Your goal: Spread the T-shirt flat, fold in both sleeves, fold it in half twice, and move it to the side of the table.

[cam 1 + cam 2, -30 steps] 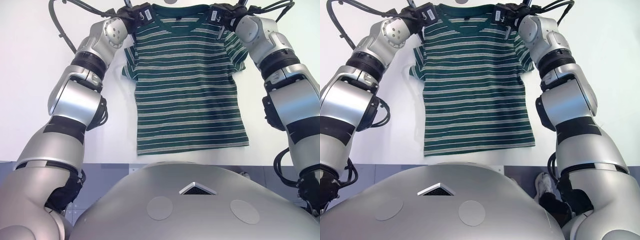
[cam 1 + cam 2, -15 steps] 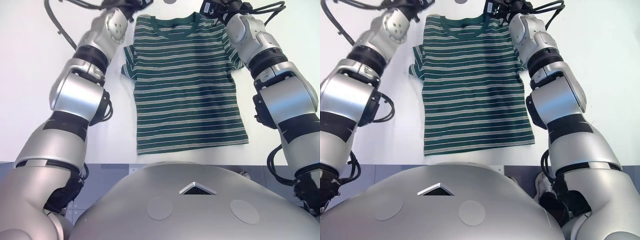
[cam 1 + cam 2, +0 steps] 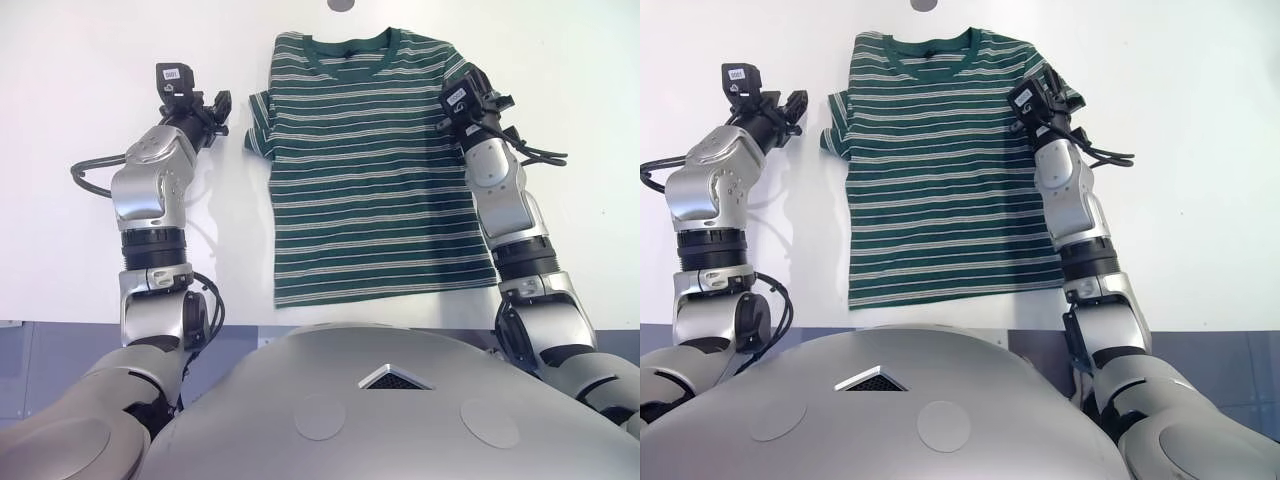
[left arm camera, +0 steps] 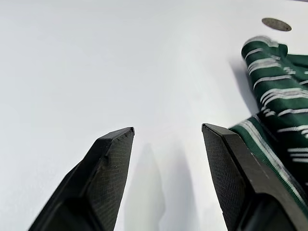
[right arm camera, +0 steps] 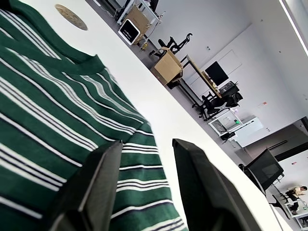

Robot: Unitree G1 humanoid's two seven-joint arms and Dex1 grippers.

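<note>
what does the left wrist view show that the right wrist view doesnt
Left wrist view: the left hand, open, over white table, with a sleeve beside one finger. Right wrist view: the right hand, open, above the striped cloth, with office chairs and a monitor behind. Shared: the green striped T-shirt and a round grey disc in the tabletop.

Head eyes look down; wrist cameras skim low by T-shirt (image 3: 375,170)

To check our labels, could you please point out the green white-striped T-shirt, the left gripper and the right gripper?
green white-striped T-shirt (image 3: 375,170), left eye view, middle of its front.
left gripper (image 4: 166,137), left wrist view, midway between its black fingertips.
right gripper (image 5: 147,144), right wrist view, midway between its fingertips.
</note>
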